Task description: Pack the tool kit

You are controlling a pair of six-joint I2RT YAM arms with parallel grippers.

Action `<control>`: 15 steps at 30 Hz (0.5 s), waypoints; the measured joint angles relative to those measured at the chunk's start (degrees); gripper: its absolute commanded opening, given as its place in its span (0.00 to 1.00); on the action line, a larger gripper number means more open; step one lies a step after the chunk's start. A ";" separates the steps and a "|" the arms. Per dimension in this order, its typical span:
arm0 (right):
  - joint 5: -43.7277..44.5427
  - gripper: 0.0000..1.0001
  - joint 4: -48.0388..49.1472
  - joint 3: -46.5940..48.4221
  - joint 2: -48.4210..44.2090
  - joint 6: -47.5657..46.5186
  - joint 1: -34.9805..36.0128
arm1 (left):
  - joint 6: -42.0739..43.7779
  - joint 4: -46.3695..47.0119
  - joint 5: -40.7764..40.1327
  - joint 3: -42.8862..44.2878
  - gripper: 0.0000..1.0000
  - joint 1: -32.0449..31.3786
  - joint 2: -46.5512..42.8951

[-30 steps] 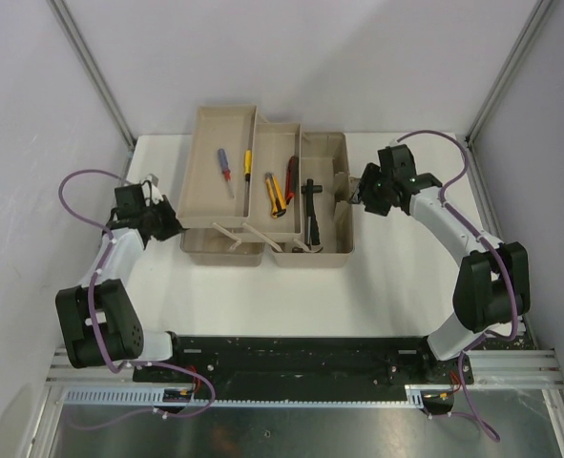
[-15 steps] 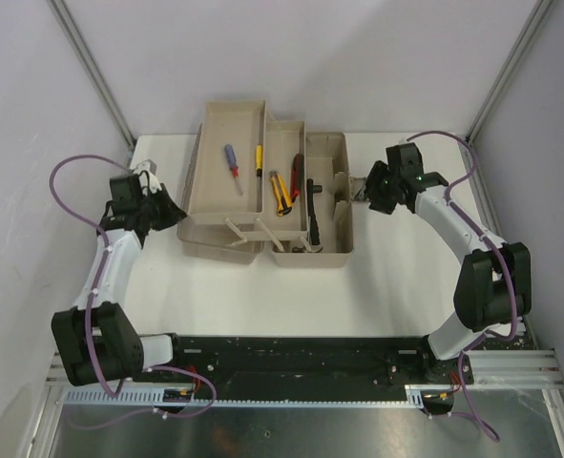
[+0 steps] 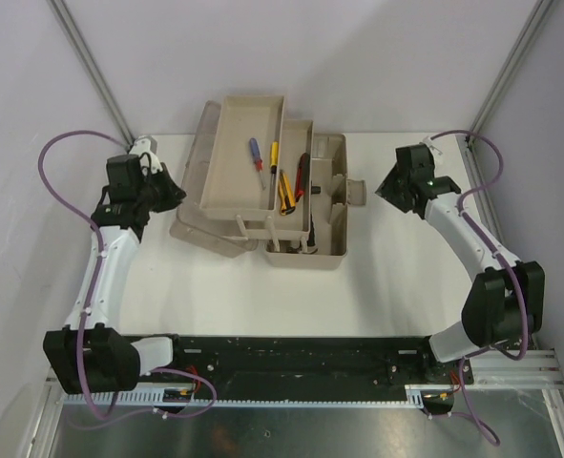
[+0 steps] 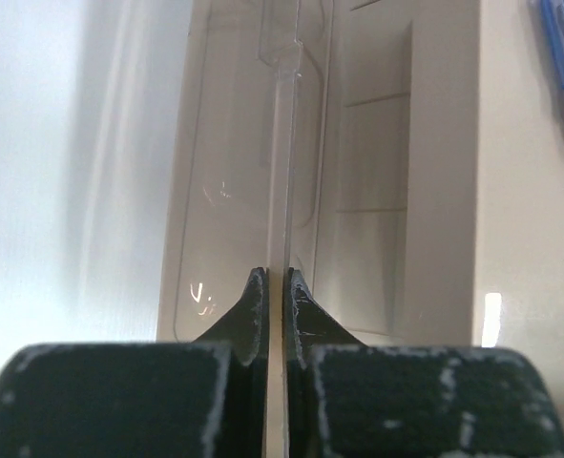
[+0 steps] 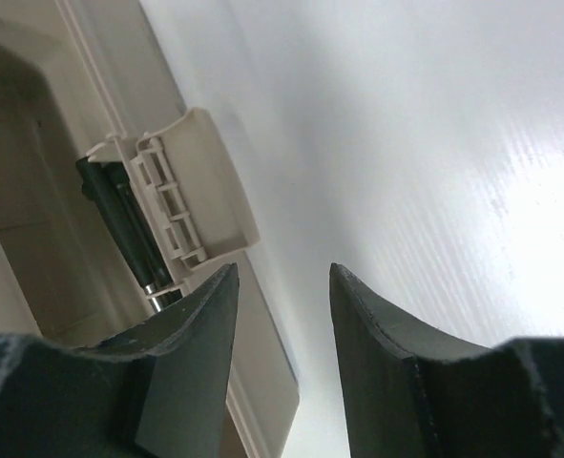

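The beige tool kit stands at the table's back centre, its trays swung partway over the base. A blue-and-red screwdriver and a yellow one lie in the upper tray. Yellow-handled pliers and a red-handled tool lie in the tray below it. My left gripper is shut on the edge of the translucent lid, which is raised and tilted. My right gripper is open, just right of the front latch and clear of it.
White walls with metal corner posts close in the table on three sides. A purple cable loops beside the left arm. White table surface lies between the box and the arm bases.
My left gripper has moved up with the lid, swinging the trays rightward over the base. My right gripper has drawn back from the latch, its jaws slightly narrower.
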 measured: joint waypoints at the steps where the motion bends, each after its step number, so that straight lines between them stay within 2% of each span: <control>1: 0.85 0.47 0.02 -0.44 -0.83 0.33 -0.22 | 0.26 -0.57 -0.70 0.90 0.00 -0.72 0.00; 9: 2.51 0.46 0.94 -4.66 -2.69 1.70 -3.89 | 2.29 -3.61 -6.43 7.13 0.00 -6.58 0.00; 15: 1.79 0.46 2.93 -8.52 0.63 2.05 -4.96 | 4.42 -5.68 -13.29 10.29 0.00 -12.96 0.04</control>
